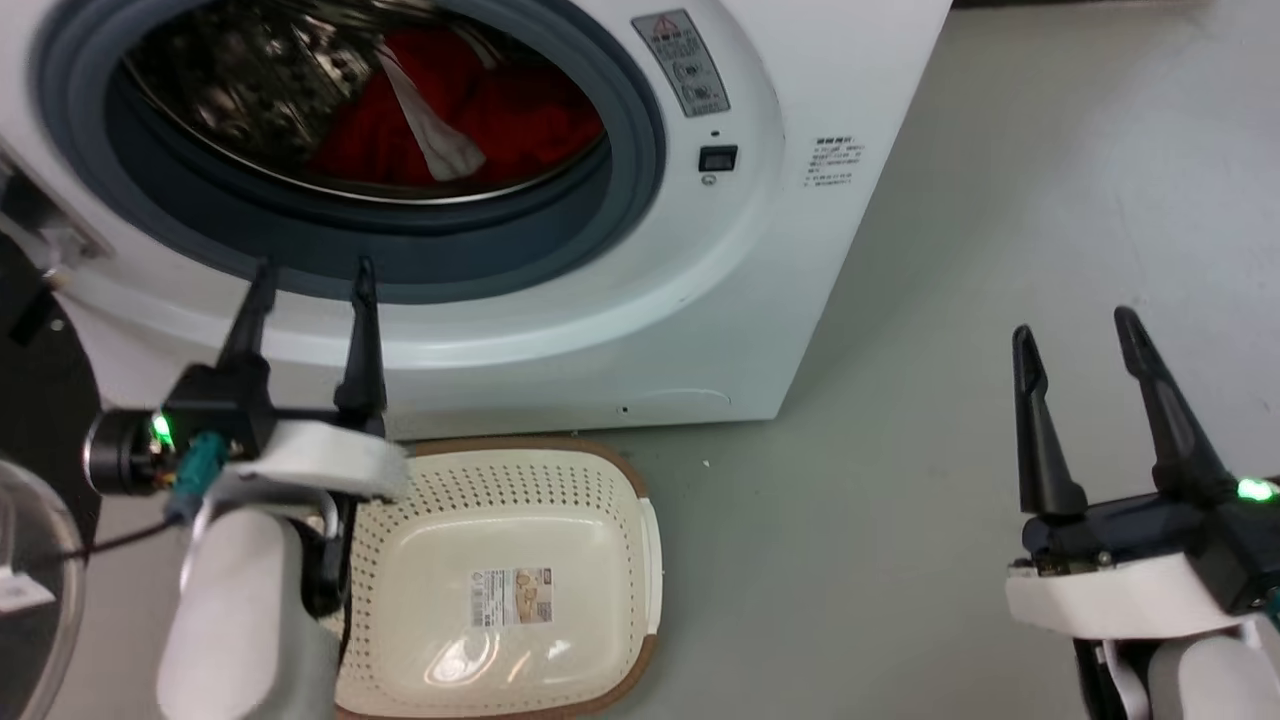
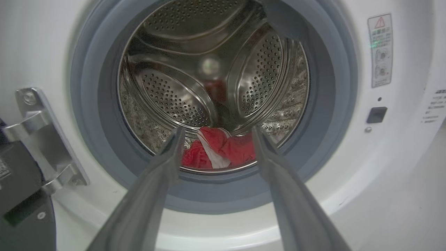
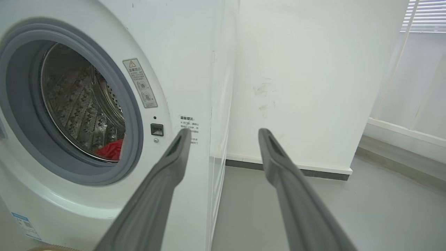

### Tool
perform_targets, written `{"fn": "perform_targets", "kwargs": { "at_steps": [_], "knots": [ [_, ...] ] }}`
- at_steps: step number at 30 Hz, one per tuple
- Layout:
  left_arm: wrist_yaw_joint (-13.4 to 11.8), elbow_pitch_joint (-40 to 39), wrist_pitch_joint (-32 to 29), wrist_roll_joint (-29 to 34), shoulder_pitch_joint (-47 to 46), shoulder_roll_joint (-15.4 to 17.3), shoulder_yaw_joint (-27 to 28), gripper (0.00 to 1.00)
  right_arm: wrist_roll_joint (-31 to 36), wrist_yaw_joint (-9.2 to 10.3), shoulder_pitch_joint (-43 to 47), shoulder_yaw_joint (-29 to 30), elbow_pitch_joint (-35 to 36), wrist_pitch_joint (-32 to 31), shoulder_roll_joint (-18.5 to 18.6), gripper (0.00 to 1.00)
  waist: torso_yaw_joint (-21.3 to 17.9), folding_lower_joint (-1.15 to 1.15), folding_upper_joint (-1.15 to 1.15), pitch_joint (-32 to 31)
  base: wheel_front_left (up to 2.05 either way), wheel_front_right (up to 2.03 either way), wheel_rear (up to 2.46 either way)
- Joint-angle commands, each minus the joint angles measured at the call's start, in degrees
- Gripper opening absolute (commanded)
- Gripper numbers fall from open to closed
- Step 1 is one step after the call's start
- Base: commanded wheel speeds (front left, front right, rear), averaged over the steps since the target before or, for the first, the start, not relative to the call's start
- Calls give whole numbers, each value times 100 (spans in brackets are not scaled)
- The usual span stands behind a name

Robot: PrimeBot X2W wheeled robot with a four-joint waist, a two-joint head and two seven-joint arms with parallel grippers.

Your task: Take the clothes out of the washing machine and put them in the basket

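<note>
Recording the left hand (image 1: 315, 268) with fingers spread apart and gripping nothing, poised just short of the grey door seal (image 2: 324, 104) of the washing machine (image 1: 700, 300) and pointing into the opening. Recording the right hand (image 1: 1073, 325) likewise spread and empty, standing well off to the side of the machine over bare floor (image 1: 900, 500).

Locating the clothes (image 2: 226, 146) straight ahead of the left hand and beyond the seal, lying bunched at the bottom front of the steel drum (image 2: 174, 97), framed between its two fingers in the left wrist view. Locating the basket (image 1: 520, 443) below the left hand, on its wrist side, sitting close against the machine's base and holding nothing yet.

Flagging risks, as judgement only:
- Expecting a fingertip to be catching the seal lip or drum rim if entering too low, with the heap sitting just behind that lip.
- Expecting a shallow pinch to be taking only the white stripe or a loose fold, leaving the rest trailing and snagging on the seal during withdrawal.
- Expecting cloth to be dropping onto the floor rather than into the basket, with the left forearm partly covering the basket's near corner.
- Noting the door hinge (image 2: 45, 136) to the left of the left hand, inviting a knock on any sideways swing.
</note>
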State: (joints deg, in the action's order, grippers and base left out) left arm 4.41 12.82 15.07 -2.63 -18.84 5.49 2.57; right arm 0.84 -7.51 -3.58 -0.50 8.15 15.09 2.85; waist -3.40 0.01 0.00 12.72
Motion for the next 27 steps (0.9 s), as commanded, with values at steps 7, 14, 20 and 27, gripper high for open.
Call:
{"fn": "perform_targets", "kwargs": {
  "at_steps": [7, 14, 20, 27],
  "knots": [
    [163, 954, 16, 158, -1827, 664, 89, 100, -267, 4, -709, 48, 329, 12, 3, 100, -740, -1, 0, 1601, 0, 0, 0],
    [223, 1727, 16, 266, -3295, 1230, 8, 100, -506, 4, -1113, 111, 557, 11, -1, 100, -1053, -1, 0, 2455, 0, 0, 0],
    [184, 2506, 16, 354, -4498, 1568, -32, 100, -672, 4, -1380, 192, 794, 12, 0, 100, -1141, -1, 0, 3083, 0, 0, 0],
    [248, 3510, -472, 615, -5980, 2106, -349, 100, -814, 4, -1579, 260, 1021, 11, 1, 100, -1204, -1, 0, 3649, 0, 0, 0]
  ]
}}
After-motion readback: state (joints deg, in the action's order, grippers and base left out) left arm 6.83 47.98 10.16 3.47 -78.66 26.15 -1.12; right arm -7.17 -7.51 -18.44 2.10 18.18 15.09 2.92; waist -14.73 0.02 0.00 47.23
